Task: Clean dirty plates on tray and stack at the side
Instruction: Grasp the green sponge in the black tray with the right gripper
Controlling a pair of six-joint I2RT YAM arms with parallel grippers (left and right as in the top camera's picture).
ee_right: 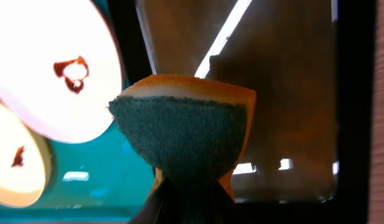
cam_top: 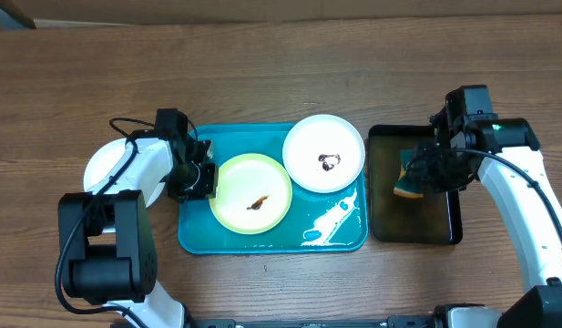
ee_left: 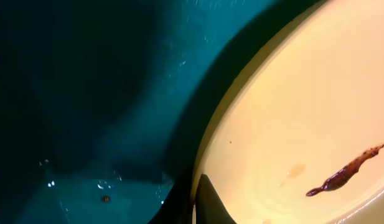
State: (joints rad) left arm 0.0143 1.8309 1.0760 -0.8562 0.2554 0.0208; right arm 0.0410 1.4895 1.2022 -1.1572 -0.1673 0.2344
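The teal tray (cam_top: 194,235) holds the pale yellow-green plate (cam_top: 244,182) and a white plate (cam_top: 340,137), each with a brown smear. A second white plate (cam_top: 103,164) lies on the table left of the tray, partly under my left arm. My left gripper (cam_top: 205,179) is shut on the left rim of the yellow-green plate (ee_left: 291,112); its fingers (ee_left: 195,205) pinch the edge just above the tray floor (ee_left: 86,93). My right gripper (cam_top: 424,173) is shut on a green-and-orange sponge (ee_right: 182,134) above the black tray (cam_top: 444,228).
Light glares off water on the tray's right front part. The black tray (ee_right: 291,93) stands right of the teal tray. Wooden table runs all round. The right wrist view also shows both tray plates, white (ee_right: 48,68) and yellow-green (ee_right: 17,162).
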